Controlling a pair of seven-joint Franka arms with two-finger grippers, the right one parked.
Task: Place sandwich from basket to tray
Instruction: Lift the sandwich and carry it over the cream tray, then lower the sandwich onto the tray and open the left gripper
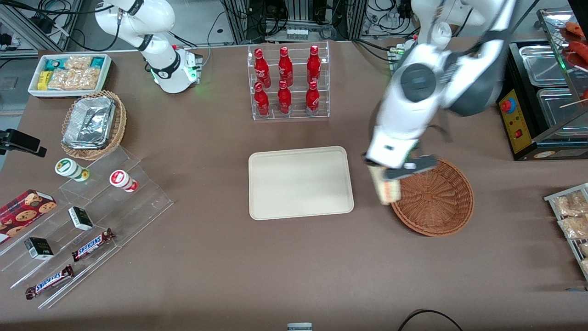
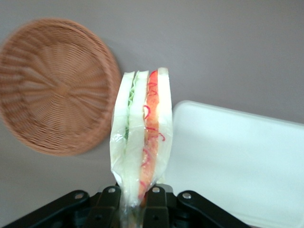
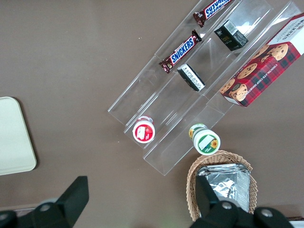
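The gripper [image 1: 390, 177] hangs above the table at the basket's [image 1: 436, 200] rim, on the side facing the tray [image 1: 301, 184]. Its fingers [image 2: 111, 202] are clamped on the sandwich [image 2: 141, 137], which is off the basket and up in the air. In the front view the sandwich [image 1: 387, 189] shows as a pale block just under the wrist, overlapping the basket's edge, with bare brown table [image 1: 294, 266] between it and the tray.

From the wrist, the sandwich stands on end out of the jaws, wrapped in clear film: white bread slices with a green layer on one side and a red-pink layer with thin red shreds on the other. The basket [image 2: 54, 85] lies beside it with nothing in it, and the tray [image 2: 237, 161] lies beside it the other way, also bare.

The tray sits near the middle of the table, the basket beside it toward the working arm's end. Farther from the front camera than the tray stands a clear rack of red bottles [image 1: 287, 80]. Toward the parked arm's end lie a tan basket of foil containers [image 1: 92, 122], a white bin of snacks [image 1: 69, 73], and clear steps holding candy bars [image 1: 92, 245], small boxes and two cups
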